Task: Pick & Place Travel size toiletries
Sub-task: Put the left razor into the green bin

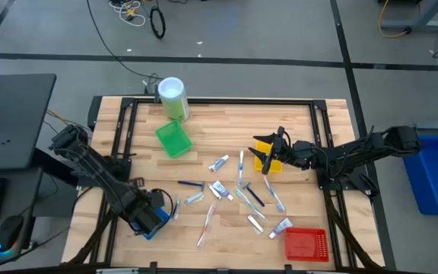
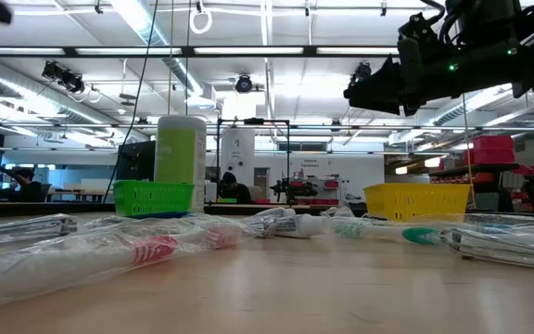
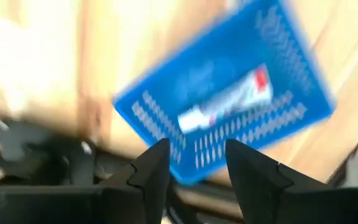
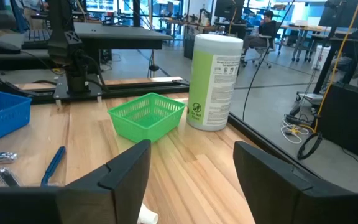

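Pale wooden tabletop (image 1: 226,129) carries scattered small white tubes and slim toothbrushes (image 1: 242,194) across its middle. At its front left corner, the left gripper (image 3: 194,171) hangs with fingers spread over a blue slotted plastic tray (image 3: 229,99) holding one white tube (image 3: 225,99). The right gripper (image 1: 268,156), fingers spread and empty, hovers above the yellow plastic tray (image 1: 268,164).
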### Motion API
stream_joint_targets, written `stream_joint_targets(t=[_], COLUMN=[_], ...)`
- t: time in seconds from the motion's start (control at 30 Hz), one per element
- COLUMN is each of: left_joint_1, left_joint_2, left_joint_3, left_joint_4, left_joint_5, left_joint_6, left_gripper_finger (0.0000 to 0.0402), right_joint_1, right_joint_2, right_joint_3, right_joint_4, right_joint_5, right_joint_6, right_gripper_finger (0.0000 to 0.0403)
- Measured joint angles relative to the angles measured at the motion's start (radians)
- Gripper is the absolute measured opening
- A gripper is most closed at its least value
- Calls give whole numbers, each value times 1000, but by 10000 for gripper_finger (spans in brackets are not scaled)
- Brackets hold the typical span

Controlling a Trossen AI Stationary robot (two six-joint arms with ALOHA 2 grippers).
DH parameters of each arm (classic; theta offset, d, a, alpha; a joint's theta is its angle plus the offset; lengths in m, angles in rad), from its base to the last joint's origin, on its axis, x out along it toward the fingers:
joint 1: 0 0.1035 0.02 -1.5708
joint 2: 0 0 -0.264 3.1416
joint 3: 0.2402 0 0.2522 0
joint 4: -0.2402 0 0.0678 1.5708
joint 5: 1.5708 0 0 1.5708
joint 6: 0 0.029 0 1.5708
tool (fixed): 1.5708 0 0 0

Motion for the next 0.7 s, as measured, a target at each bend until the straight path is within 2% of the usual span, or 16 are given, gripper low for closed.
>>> stream_joint_targets(t=[0.13,0.27,0.37,0.5,0.63,0.7], left_joint_1=[32,98,162,269,361,409], left_joint_2=[1,1,2,18,19,19], left_joint_3=[91,107,84,36,-20,-49], left_joint_4=[15,76,108,175,364,441], left_joint_5=[-195,-292,-308,-267,-261,-215], left_joint_6=[21,84,124,220,426,513], left_gripper_finger=[165,165,165,165,165,165], right_joint_1=[0,0,0,0,0,0], right_joint_2=[0,0,0,0,0,0], right_joint_3=[0,0,0,0,0,0], right_joint_4=[0,0,0,0,0,0], right_joint_5=[0,0,0,0,0,0], right_joint_6=[0,0,0,0,0,0], right_gripper_finger=[245,244,240,233,228,227])
